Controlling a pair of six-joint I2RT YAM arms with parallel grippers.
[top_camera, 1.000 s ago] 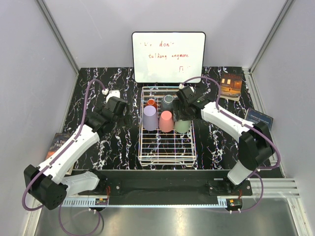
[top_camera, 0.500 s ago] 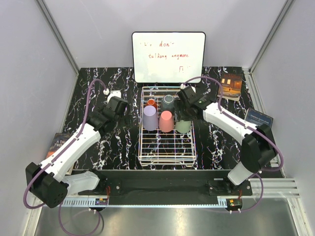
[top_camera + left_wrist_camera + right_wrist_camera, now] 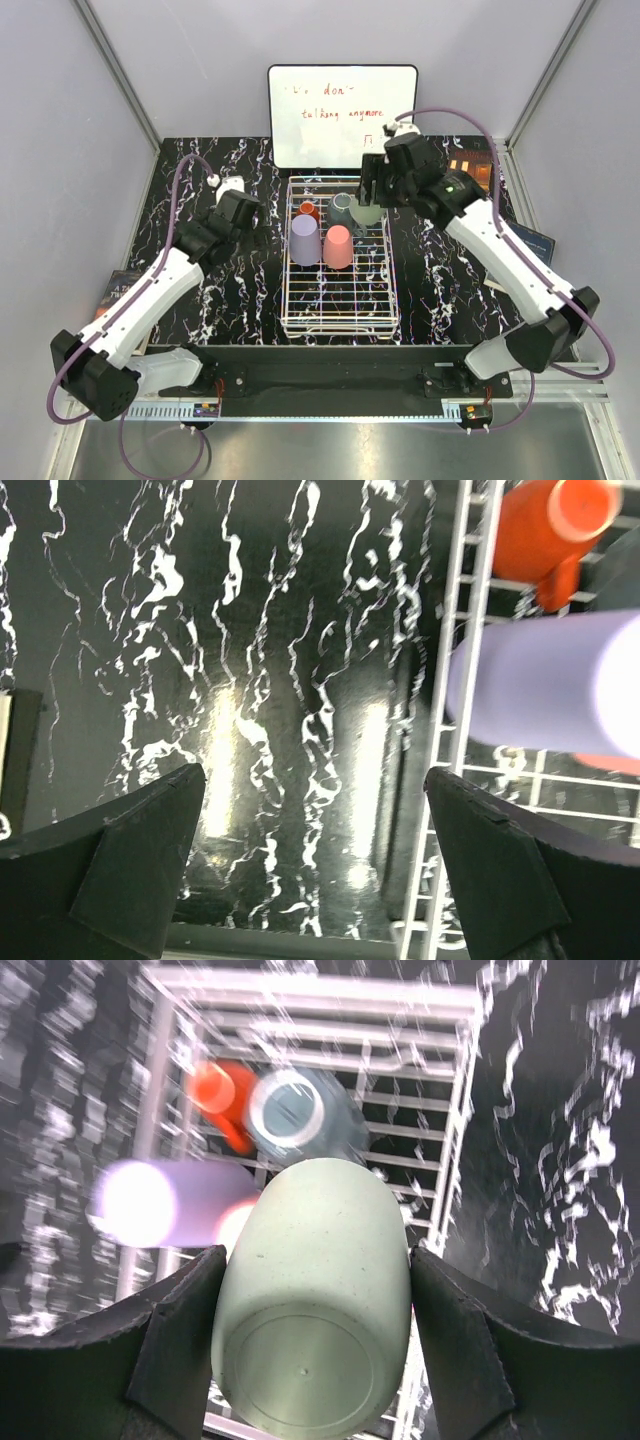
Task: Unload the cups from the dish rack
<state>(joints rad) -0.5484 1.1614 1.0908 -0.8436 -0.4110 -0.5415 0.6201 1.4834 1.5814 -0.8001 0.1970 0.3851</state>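
Since a second ago my right arm has risen and swung toward 12 o'clock, lifting the pale green cup out of its place beside the pink cup. The right gripper is clamped on that cup, one finger on each side, with the closed base facing the wrist camera. In the top view the cup hangs over the 1 o'clock corner of the dish rack, clear of the wire. Four cups sit in the rack's 12 o'clock half: the lavender cup and the pink cup side by side, with the orange-red cup and the dark grey mug behind them. I note the left gripper with its fingers wide apart and nothing between them. It stands over the black marbled table at 9 o'clock of the rack, just outside the wire wall. A whiteboard stands at 12 o'clock behind the rack.
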